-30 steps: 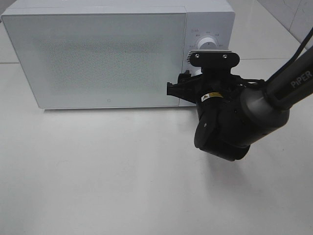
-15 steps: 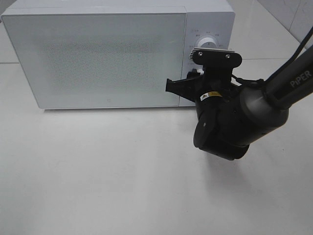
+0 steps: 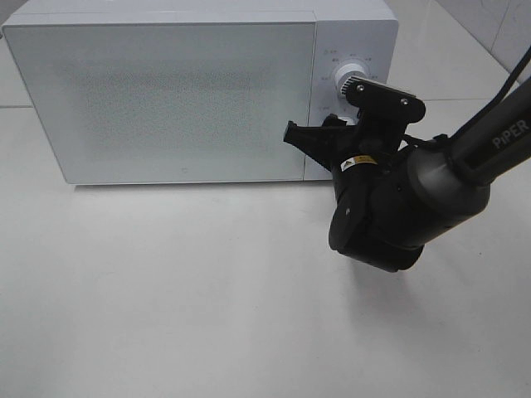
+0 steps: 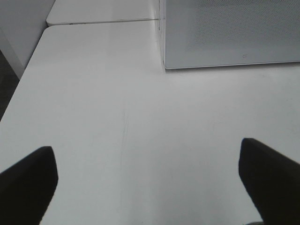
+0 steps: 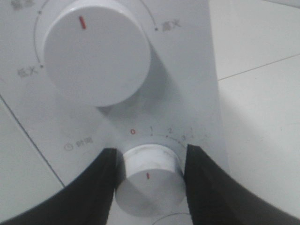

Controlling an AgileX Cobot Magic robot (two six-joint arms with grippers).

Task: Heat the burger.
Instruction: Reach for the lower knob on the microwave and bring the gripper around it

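Burger: not visible in any view; most likely inside the microwave (image 3: 199, 12), behind the shut door (image 3: 166, 99), but cannot confirm.
Burger direction from pincer: if inside, then behind the door, to the left of the right gripper (image 5: 151, 159) in the high view; no reach toward it needed for now.
Step in hand: probably setting the heating time, since door is closed and only the controls are left.
Timer knob (image 5: 149, 180): lower one of two on the control panel (image 3: 325, 50), axis pointing straight out from the panel front; red mark near the low end of the scale, about between 0 and 1.
Right gripper state: clenched on the timer knob, one black finger (image 5: 101, 178) pressing each side.
Key relation: pincer lined up along the knob axis, so next move should be a wrist roll around this axis, not a push or pull.
Power knob (image 5: 96, 51): just above, untouched.
Left gripper (image 4: 150, 168): released wide, nothing between, hanging over the bare table (image 3: 207, 290), well apart from the panel.
Nearer arm: right.
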